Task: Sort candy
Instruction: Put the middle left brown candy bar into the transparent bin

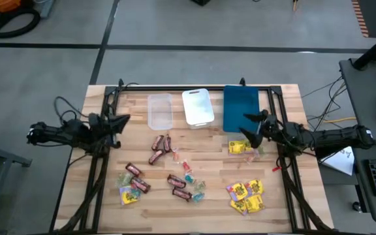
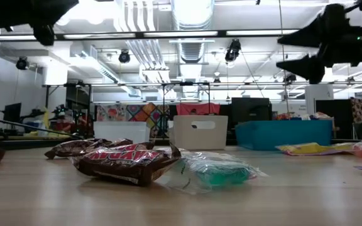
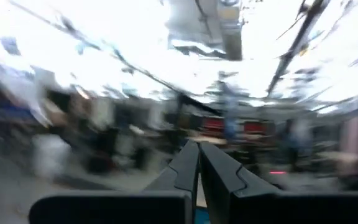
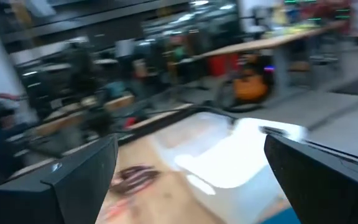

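The candy lies loose on the wooden table (image 1: 286, 98). Dark red-brown bars (image 1: 160, 147) lie near the middle and at the front left (image 1: 134, 176). Yellow packets (image 1: 245, 194) lie at the front right, and small teal pieces (image 1: 191, 176) lie between them. In the low view a bar (image 2: 127, 164) and a teal piece (image 2: 222, 172) lie close by. My left gripper (image 1: 119, 122) hovers shut over the table's left edge (image 3: 199, 168). My right gripper (image 1: 253, 128) hangs open over the right side (image 4: 191, 143), above a yellow packet (image 1: 240, 147), with nothing between its fingers.
Three trays stand in a row at the far side: a clear one (image 1: 160, 111), a white one (image 1: 198, 106) and a blue one (image 1: 241, 108). A dark frame (image 1: 194, 87) runs around the table's edges. Bare wood lies between the trays and the candy.
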{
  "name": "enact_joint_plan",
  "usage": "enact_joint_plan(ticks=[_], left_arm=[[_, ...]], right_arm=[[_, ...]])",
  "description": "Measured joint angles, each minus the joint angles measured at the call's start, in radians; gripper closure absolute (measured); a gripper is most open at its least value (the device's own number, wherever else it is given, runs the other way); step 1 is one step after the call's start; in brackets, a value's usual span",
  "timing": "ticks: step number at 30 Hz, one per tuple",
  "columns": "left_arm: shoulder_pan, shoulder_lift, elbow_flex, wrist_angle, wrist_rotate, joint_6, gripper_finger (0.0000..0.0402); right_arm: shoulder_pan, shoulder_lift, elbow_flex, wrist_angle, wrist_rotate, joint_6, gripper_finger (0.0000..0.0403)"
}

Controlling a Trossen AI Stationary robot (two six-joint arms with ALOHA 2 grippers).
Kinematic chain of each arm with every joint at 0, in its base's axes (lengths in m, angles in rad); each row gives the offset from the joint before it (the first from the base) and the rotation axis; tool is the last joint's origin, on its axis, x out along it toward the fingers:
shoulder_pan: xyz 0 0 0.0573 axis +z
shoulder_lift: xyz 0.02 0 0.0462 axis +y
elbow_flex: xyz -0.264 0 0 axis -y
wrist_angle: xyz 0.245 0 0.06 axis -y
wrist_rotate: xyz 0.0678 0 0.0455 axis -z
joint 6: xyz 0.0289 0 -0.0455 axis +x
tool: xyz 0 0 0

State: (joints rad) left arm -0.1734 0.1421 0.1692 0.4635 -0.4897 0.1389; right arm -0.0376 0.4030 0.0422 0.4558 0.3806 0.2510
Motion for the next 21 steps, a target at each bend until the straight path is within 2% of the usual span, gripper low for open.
enact_joint_plan(ticks=[2,5,8,11,16,18,21], left_arm=[[0.000,0.000,0.000,0.017,-0.084,0.080,0.0401],[0.000,0.004,0.000,-0.001,-0.265,0.098,0.0401],[0.001,0.012,0.001,-0.139,-0.389,0.049,0.0401],[0.000,0.013,0.001,-0.319,-0.325,-0.133,0.0401],[0.000,0.022,0.001,-0.526,-0.237,-0.553,0.0401],[0.000,0.033,0.001,-0.577,-0.152,-0.598,0.0401],[-0.001,0.064,0.001,-0.663,-0.056,-0.584,0.0401]], right_arm=[[0.000,0.000,0.000,-0.010,0.068,0.030,0.0004],[0.000,0.000,0.000,-0.031,0.135,0.046,0.0004],[0.000,0.000,0.000,-0.028,0.207,0.050,0.0004],[0.000,-0.001,0.000,-0.028,0.260,0.091,0.0004],[0.000,-0.002,0.000,-0.030,0.275,0.142,0.0004],[0.000,-0.002,0.000,-0.030,0.274,0.150,0.0004],[0.000,0.004,0.000,-0.040,0.270,0.150,0.0004]])
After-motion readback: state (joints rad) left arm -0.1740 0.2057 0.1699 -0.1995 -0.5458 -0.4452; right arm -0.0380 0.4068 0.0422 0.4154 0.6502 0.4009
